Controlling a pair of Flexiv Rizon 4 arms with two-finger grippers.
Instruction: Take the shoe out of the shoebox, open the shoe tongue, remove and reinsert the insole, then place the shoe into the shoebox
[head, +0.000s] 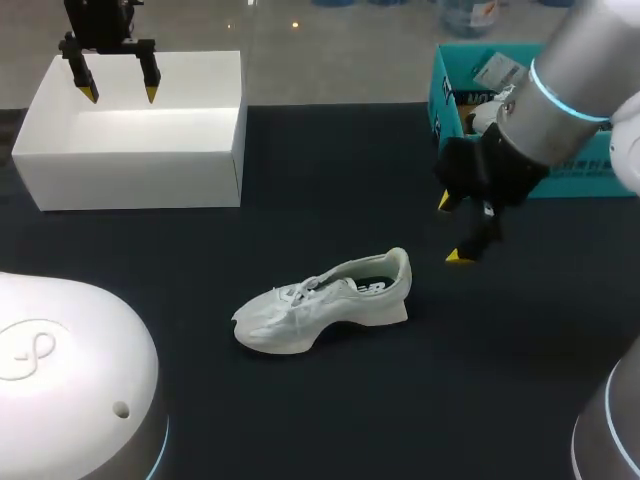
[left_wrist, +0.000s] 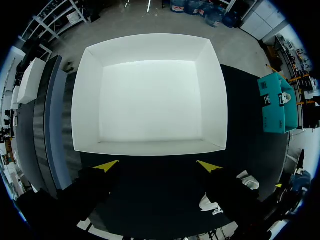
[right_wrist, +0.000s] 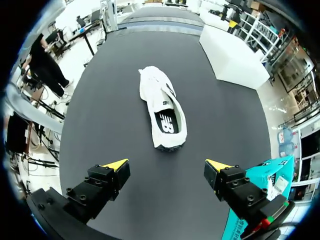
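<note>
A white sneaker lies on its sole in the middle of the dark table, toe to the left; it shows ahead of the fingers in the right wrist view, with a dark insole visible inside. The white shoebox stands empty at the back left. My left gripper hangs open above the box, nothing between its fingers. My right gripper stands open to the right of the shoe's heel, clear of it.
A teal box with items inside stands at the back right, behind my right arm. A white robot housing fills the front left corner. Bare dark tabletop surrounds the shoe.
</note>
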